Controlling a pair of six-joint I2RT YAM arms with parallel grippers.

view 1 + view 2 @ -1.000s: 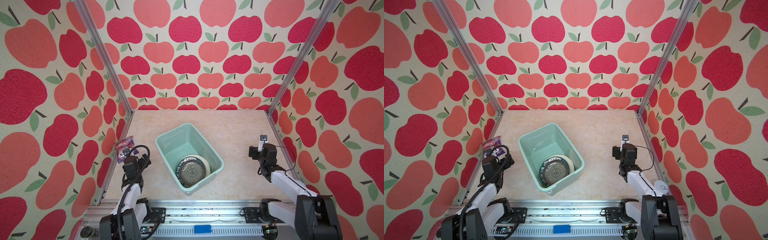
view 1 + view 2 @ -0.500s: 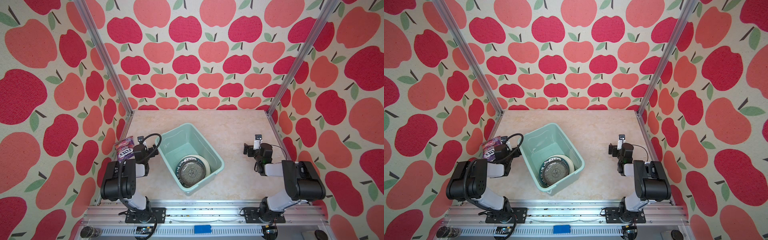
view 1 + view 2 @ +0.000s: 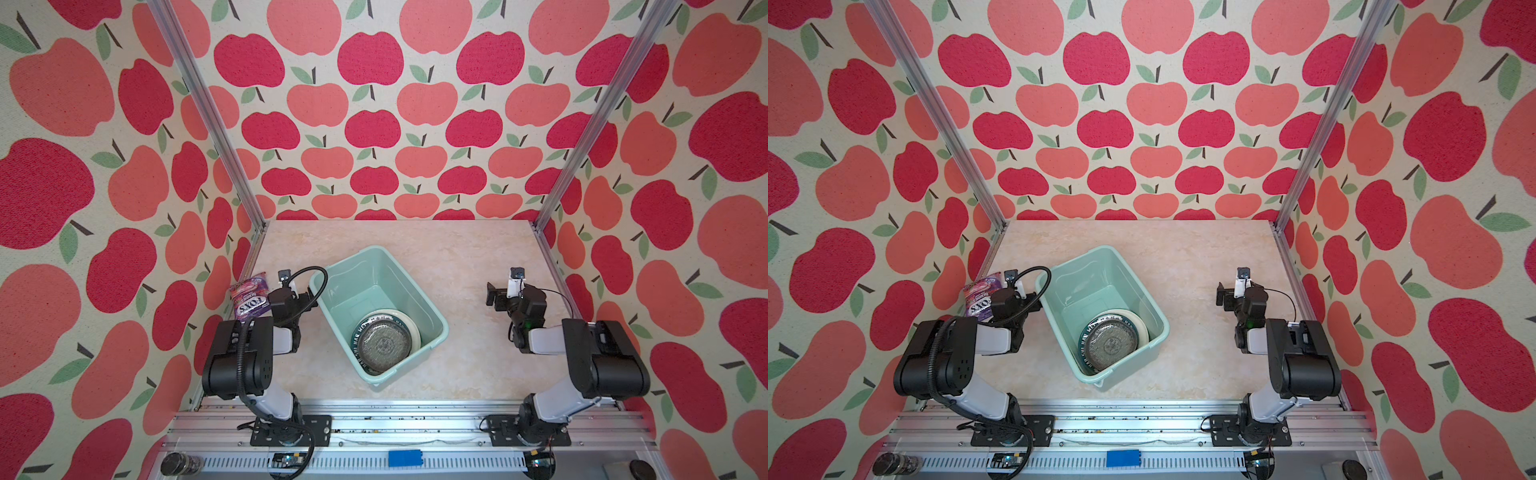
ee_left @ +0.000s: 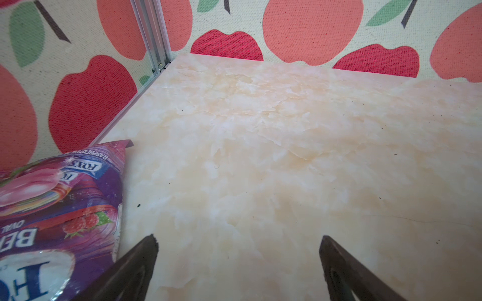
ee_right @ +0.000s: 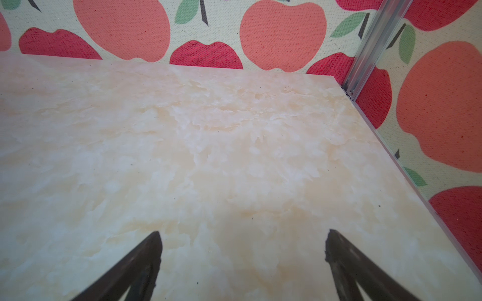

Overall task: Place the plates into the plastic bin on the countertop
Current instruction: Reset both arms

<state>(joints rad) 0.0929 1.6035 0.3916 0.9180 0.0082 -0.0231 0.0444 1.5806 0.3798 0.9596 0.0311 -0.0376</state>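
Plates (image 3: 386, 343) sat stacked in the bin (image 3: 374, 270), lower centre; none on the counter (image 3: 457, 257). Left gripper (image 4: 238, 242) and right gripper (image 5: 243, 234) spread, empty. I'd have parked both wide, left clear of bag (image 3: 249, 297).

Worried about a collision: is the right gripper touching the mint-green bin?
Apart. Both top views show bare countertop between the right gripper and the bin.
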